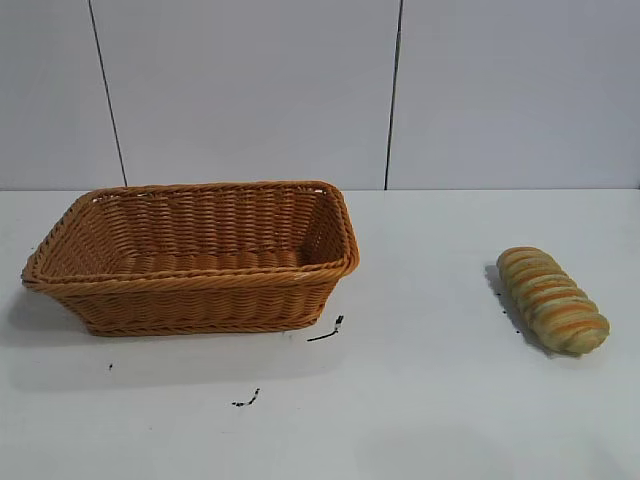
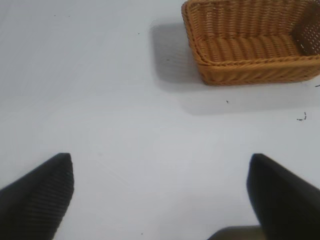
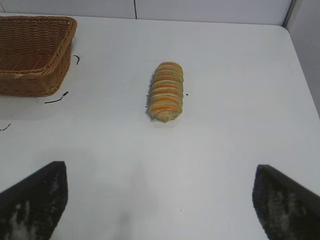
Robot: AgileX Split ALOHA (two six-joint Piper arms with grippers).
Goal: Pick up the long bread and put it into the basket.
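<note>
Lying well apart from the basket (image 1: 190, 255), the long bread (image 1: 553, 299) has only black marks (image 1: 327, 331) between; both jaws wide.

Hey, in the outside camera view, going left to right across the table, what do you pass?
basket → black scuff marks on the table → long bread

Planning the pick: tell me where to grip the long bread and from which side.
Grip the long bread across its narrow middle, coming down from above with the open right tool, whose view shows it. It lies flat and alone on the table, long sides free, apart from the basket.
</note>
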